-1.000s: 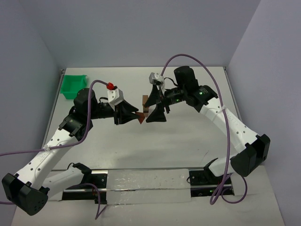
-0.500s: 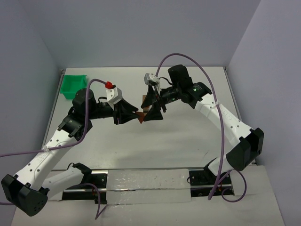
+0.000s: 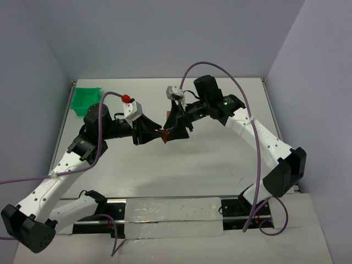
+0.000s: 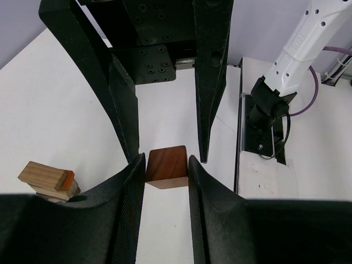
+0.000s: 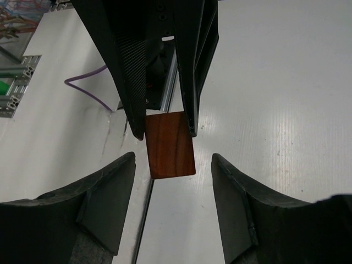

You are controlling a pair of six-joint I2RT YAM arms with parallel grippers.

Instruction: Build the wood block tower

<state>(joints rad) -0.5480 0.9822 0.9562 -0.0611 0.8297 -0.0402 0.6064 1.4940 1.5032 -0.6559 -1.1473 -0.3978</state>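
A reddish-brown block (image 4: 166, 166) is pinched at one end by the left gripper (image 3: 160, 135), apparently so that its other end is left free for a handover. The right gripper (image 5: 172, 165) is set astride that block with its jaws spread, a gap showing on each side, so nothing is gripped by it yet. The wood block tower (image 4: 47, 177) is seen to the left of the block and apart from it in the left wrist view.

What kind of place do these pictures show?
Probably a robot lab test cell: a white table boxed in by plain walls, with a left arm and right arm mounted on a metal rail.
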